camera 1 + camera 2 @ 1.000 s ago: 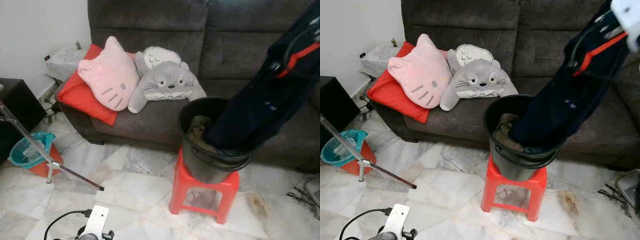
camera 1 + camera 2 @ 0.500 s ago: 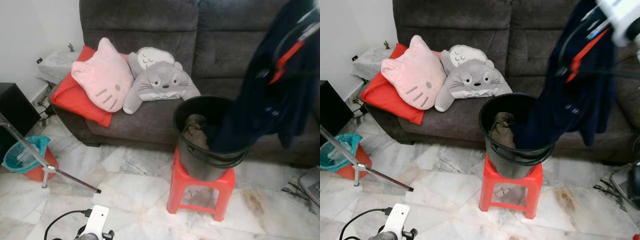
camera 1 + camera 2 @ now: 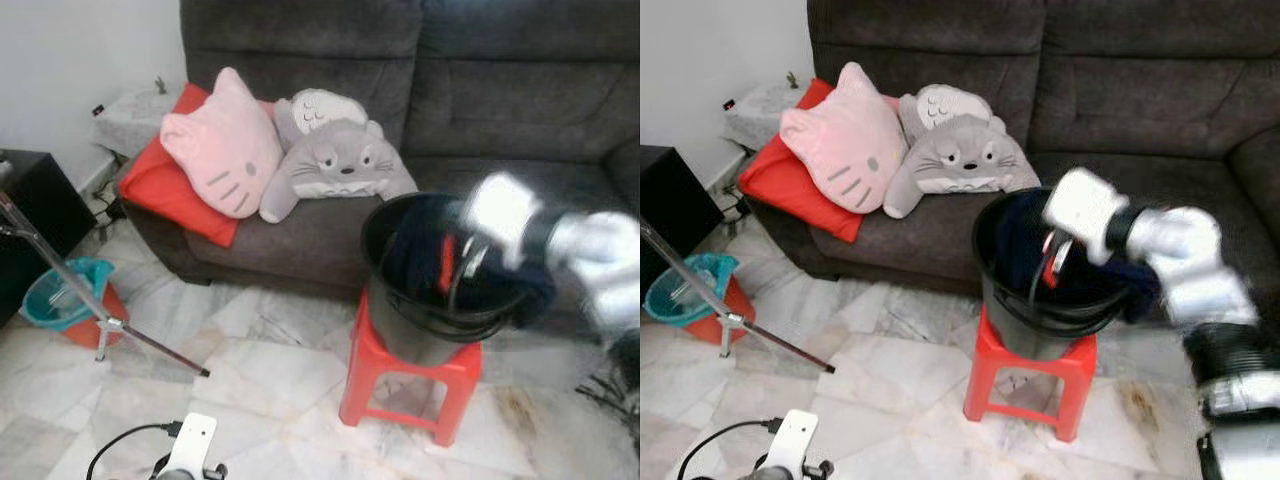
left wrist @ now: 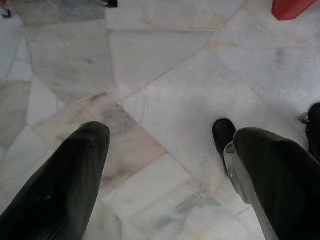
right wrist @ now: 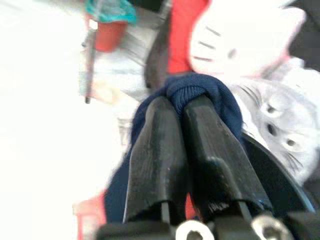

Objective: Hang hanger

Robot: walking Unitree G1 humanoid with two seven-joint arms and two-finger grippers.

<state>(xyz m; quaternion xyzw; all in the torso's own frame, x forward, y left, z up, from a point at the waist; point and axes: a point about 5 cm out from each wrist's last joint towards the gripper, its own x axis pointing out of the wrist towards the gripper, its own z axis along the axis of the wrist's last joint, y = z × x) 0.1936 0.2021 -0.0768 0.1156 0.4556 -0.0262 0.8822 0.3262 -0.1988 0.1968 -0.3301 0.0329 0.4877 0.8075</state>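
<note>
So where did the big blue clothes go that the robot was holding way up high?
The right gripper came down, and the navy garment it was lifting high now sits bunched in the black bucket. Its fingers are still pinched on the fabric. The bucket, red stool and sofa cushions stayed put, and the left gripper still hangs open.

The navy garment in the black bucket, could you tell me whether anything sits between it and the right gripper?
Nothing does: the right gripper is already shut on a fold of the navy garment, which hangs into the black bucket.
</note>
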